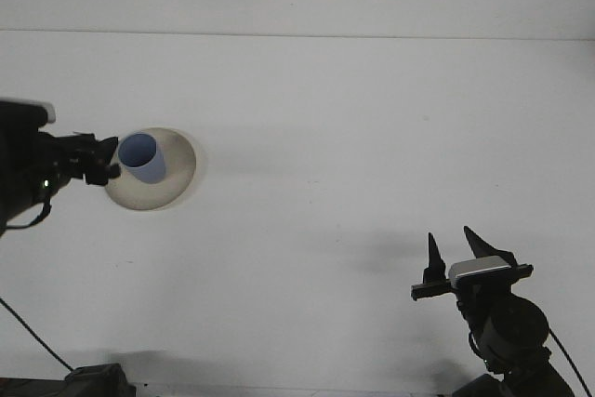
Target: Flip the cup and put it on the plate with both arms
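Black arms; right gripper silver-capped, seemingly.

The cup stands on the plate at the table's left; the left gripper sits just left of it, the right gripper well apart, near right
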Available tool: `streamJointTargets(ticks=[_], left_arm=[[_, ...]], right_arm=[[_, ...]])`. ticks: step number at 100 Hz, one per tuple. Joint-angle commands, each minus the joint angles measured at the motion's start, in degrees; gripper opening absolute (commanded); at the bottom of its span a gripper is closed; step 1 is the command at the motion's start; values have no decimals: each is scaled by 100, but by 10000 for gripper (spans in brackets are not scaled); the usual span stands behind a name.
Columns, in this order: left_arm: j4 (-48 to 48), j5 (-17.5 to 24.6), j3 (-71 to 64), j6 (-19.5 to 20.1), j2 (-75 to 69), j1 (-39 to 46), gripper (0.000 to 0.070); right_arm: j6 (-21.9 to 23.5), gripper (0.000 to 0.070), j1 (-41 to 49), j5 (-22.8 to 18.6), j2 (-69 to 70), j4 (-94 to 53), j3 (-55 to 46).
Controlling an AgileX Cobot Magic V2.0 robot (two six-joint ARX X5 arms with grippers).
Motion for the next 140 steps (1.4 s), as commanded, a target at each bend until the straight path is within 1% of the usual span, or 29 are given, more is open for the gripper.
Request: streamJointTargets(ticks=[1, 6, 9, 10, 18, 28, 34, 38, 47, 57, 117, 126, 130, 140], left_arm=[[455, -114, -876, 208, -452, 22, 12], [944, -350, -1589, 155, -890, 22, 13], [1270, -503, -2028, 94, -1152, 22, 13], [1370, -549, -2166, 74, -1235, 22, 13], [2358, -780, -3340, -111, -1963, 22, 13], [3648, -800, -4649, -219, -2815, 22, 14], [4153, -815, -5191, -262, -3224, 22, 13], [4341, -901, -5436, -289, -3445, 20, 13], [4385, -1145, -5668, -468, -3753, 22, 12], [4288, -1167, -5663, -634, -3904, 22, 15], [4264, -1167, -5661, -625, -4474, 20, 15], [4437, -1182, -5764, -669, -4548, -28, 13], [4470, -1325, -5888, -660, -4612, -118, 14], [4964, -2277, -6507, -619, -4736, -522, 14]], right_arm=[[319, 251, 28, 260, 2, 195, 0], [365, 111, 28, 420, 2, 343, -4], [356, 2, 28, 474, 2, 420, -4], [356, 0, 28, 487, 2, 444, -4], [352, 2, 28, 533, 2, 686, -4], [350, 2, 28, 531, 2, 955, -4], [341, 2, 28, 533, 2, 1060, -4], [330, 2, 28, 533, 2, 1078, -4], [348, 2, 28, 533, 0, 1034, -4], [343, 2, 28, 533, -4, 1051, -4], [343, 2, 31, 529, -4, 1054, -4], [343, 2, 31, 529, -4, 1054, -4], [343, 2, 31, 529, -2, 1051, -4], [343, 2, 31, 529, -4, 1054, -4]])
